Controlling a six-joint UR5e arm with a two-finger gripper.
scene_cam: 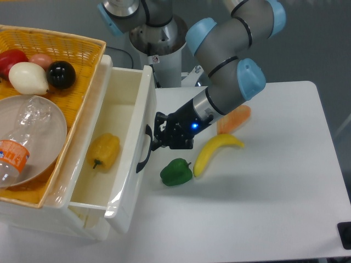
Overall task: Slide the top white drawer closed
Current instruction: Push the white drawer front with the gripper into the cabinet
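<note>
Pushing step in hand: the pincer (155,135), opening not discernible, presses against the handle of the top white drawer (133,143), centre-left of frame, partly open with a yellow pepper (103,150) inside. Next move, judged: push further left.

A white table (285,208) stands before a plain grey floor (323,49).
</note>
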